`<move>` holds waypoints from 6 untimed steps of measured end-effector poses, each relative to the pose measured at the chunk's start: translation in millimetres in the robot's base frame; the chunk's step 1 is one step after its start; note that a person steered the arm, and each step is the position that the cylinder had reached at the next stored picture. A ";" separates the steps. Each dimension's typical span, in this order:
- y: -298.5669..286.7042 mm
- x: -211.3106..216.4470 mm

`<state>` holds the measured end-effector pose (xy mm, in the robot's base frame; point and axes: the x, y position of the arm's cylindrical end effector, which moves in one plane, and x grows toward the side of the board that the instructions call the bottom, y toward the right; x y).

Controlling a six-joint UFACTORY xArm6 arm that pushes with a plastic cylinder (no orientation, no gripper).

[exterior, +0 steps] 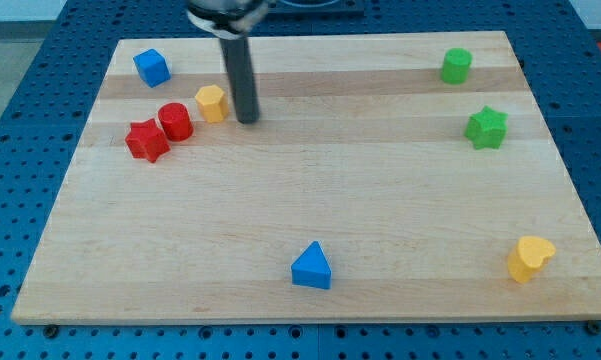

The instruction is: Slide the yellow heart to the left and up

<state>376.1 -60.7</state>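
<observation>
The yellow heart (pixel 530 258) lies near the view's bottom right corner of the wooden board (pixel 310 200). My tip (pixel 247 120) rests on the board in the upper left area, just to the right of a yellow hexagonal block (pixel 211 102). The tip is far from the yellow heart, well to its left and above it. The rod rises from the tip to the view's top edge.
A red cylinder (pixel 174 121) and a red star (pixel 147 140) sit left of the yellow hexagon. A blue cube (pixel 151 67) is at the top left. A green cylinder (pixel 456 65) and green star (pixel 486 127) are at the right. A blue triangle (pixel 311 267) lies at bottom centre.
</observation>
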 end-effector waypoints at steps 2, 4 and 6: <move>136.2 152.8; 151.3 241.2; 176.3 242.6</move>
<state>618.7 115.6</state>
